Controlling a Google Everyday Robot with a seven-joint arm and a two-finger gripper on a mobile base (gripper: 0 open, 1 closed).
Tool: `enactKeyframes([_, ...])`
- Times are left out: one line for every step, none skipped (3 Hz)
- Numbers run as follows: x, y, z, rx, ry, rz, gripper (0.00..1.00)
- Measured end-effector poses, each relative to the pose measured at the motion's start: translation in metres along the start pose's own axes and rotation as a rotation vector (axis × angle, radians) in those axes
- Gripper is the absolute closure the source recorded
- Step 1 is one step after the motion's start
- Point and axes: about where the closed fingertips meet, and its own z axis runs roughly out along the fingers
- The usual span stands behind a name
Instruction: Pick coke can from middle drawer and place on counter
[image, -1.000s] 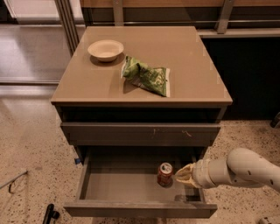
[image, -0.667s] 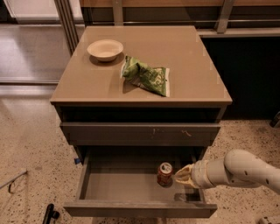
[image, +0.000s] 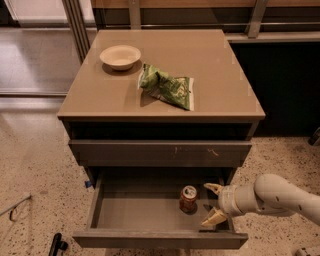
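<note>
Bounding edges: middle drawer (image: 135, 210) open; low walls at 3, 6 and 9 o'clock, bare floor toward 9 o'clock.
Coke can (image: 188, 198): upright, red, silver top, right of drawer centre.
Gripper (image: 213, 203): at can's 3 o'clock, just beside, 2 fingers spread, grasping nothing.
Counter (image: 220, 75): bowl (image: 120, 56) at 10 o'clock, chip bag (image: 166, 86) near centre.
</note>
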Motion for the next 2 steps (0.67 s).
enactKeyframes([0.009,-0.006,0.014,-0.001,-0.024,0.022,0.23])
enactKeyframes([0.014,-0.016,0.031,0.007,-0.061,0.052,0.24])
